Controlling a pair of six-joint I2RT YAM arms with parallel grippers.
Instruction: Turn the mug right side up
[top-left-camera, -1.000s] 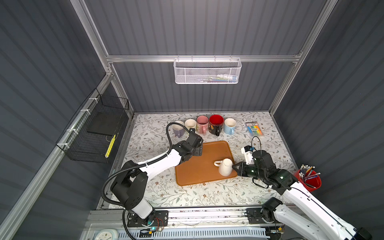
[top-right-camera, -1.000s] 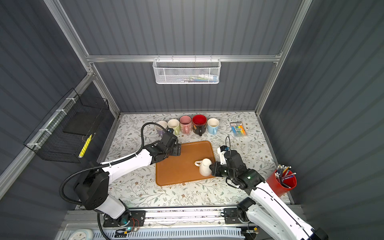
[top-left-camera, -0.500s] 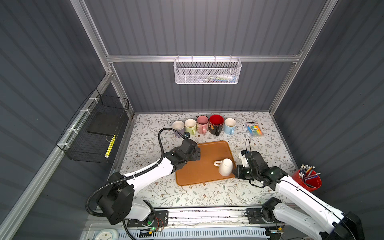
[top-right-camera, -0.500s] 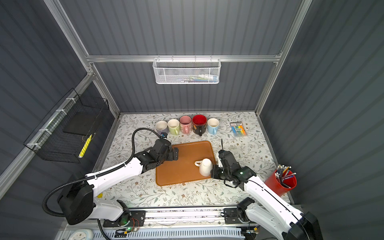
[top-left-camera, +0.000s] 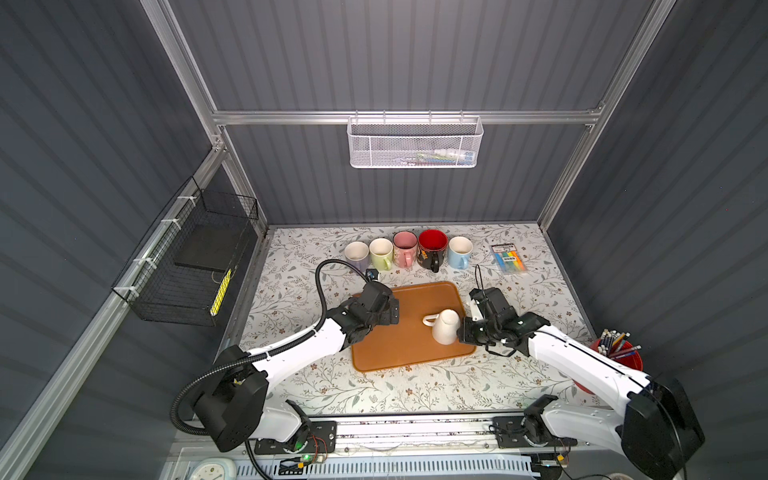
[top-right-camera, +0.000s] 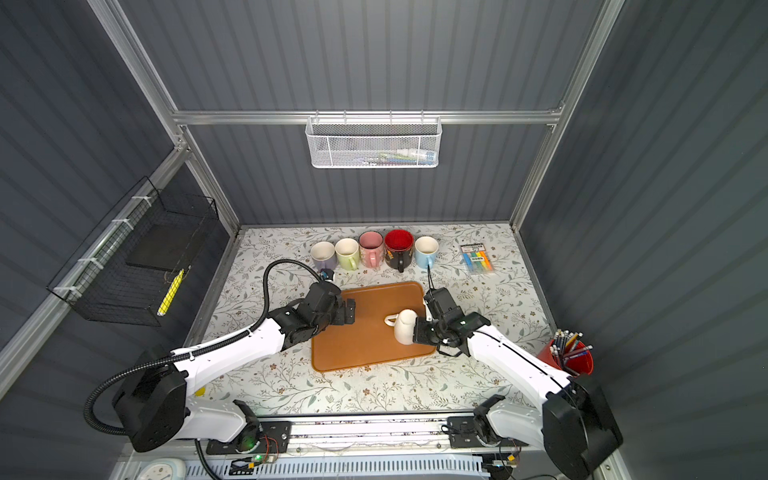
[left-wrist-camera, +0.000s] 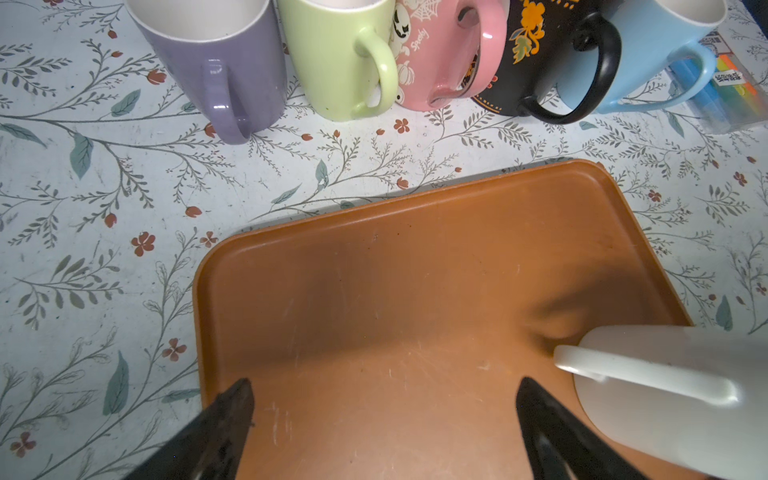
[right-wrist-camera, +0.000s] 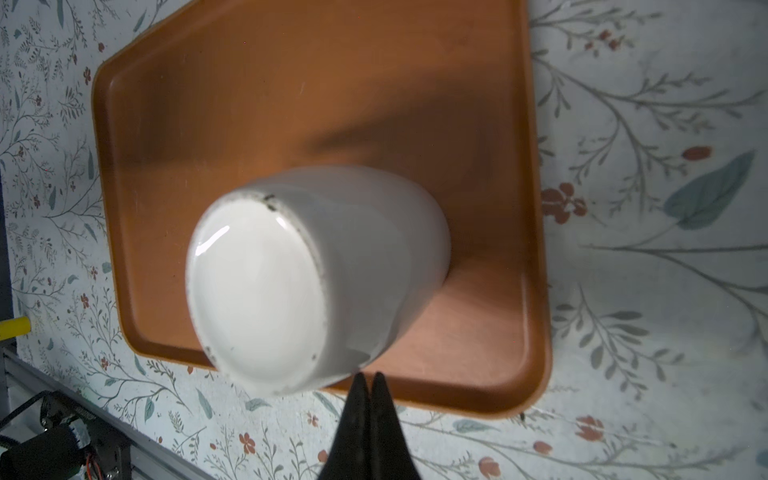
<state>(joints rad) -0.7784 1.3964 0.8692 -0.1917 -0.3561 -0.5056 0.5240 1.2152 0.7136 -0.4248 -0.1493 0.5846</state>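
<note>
The white ceramic mug (top-left-camera: 445, 328) stands mouth-down on the flat orange plastic tray (top-left-camera: 399, 353), between the two pincers and much nearer the right one. The right pincer (right-wrist-camera: 368, 380) is pressed together and holds nothing. Its tips are right at the mug's side wall, but contact cannot be told. The left pincer (left-wrist-camera: 384, 386) is spread wide and empty above the tray, with the mug's handle (left-wrist-camera: 644, 376) just outside one finger. Beyond it, a row of five coloured mugs (top-left-camera: 405, 249) stands on the floral-patterned desk (top-left-camera: 291, 291).
</note>
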